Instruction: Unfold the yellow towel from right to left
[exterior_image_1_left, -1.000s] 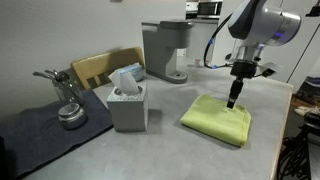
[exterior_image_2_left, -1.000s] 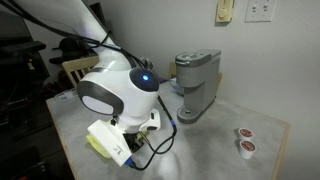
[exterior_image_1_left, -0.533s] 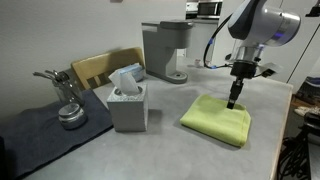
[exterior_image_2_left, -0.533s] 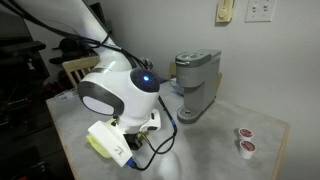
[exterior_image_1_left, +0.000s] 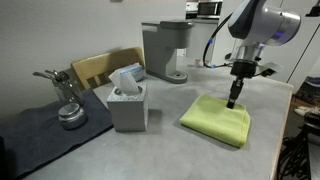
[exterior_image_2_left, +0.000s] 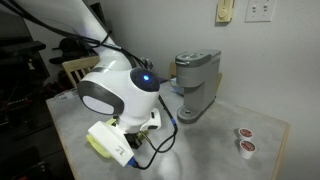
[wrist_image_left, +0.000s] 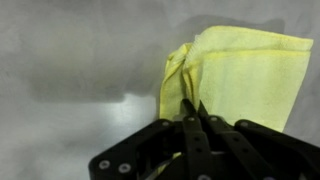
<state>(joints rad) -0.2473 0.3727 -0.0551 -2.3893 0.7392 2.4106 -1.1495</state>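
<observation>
The yellow towel lies folded on the grey table, lime-yellow and roughly rectangular. My gripper stands upright at the towel's far edge, fingertips down on the cloth. In the wrist view the black jaws are pressed together, and my gripper pinches a puckered ridge of the yellow towel at its edge. In an exterior view the arm's white wrist hides most of the towel; only a yellow strip shows beneath it.
A grey tissue box stands left of the towel. Behind it is a coffee machine, also seen from the other side. A dark cloth mat with a metal pot lies far left. Two small cups sit near the table's corner.
The arm has not shifted in the exterior views. The jaws have come together on the towel's edge.
</observation>
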